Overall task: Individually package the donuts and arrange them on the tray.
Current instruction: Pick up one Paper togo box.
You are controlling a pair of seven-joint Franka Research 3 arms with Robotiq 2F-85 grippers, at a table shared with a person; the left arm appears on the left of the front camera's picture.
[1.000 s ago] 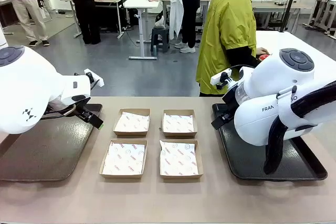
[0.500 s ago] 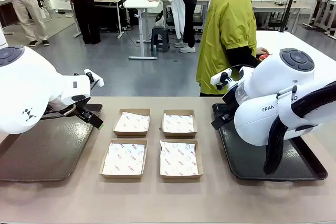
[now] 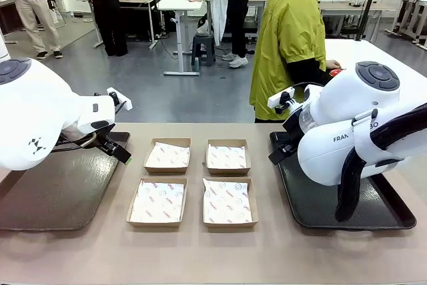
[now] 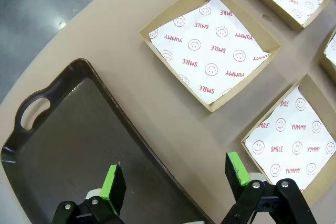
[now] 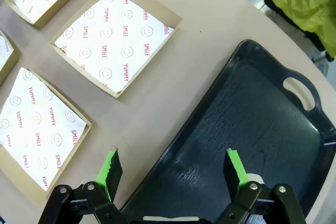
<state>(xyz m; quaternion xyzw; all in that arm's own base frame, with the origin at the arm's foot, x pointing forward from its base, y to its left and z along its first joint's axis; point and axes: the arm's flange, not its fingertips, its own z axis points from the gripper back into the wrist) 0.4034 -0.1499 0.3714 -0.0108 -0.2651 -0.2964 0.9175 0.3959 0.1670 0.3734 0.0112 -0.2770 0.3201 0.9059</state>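
Brown cardboard boxes (image 3: 167,141), four in a two-by-two block, lie at the middle of the tan table (image 3: 200,251), each lined with white paper (image 3: 227,203) printed in red with SMILE, YUMMY and smiling faces; a dark brown tray (image 3: 47,198) lies to their left and a black tray (image 3: 313,213) to their right, each with a handle slot at its far end; the left gripper (image 4: 176,174) hangs with its green-padded fingers spread wide over the right edge of the brown tray, just beside the left column of boxes, holding nothing; the right gripper (image 5: 172,165) is likewise spread wide and holds nothing, over the left edge of the black tray; a person in a yellow-green jacket (image 3: 290,38) stands at the far side, right of centre; a small red object (image 3: 335,71) shows at that person's hand by the white table far right, too small to tell whether it is one of the donuts.
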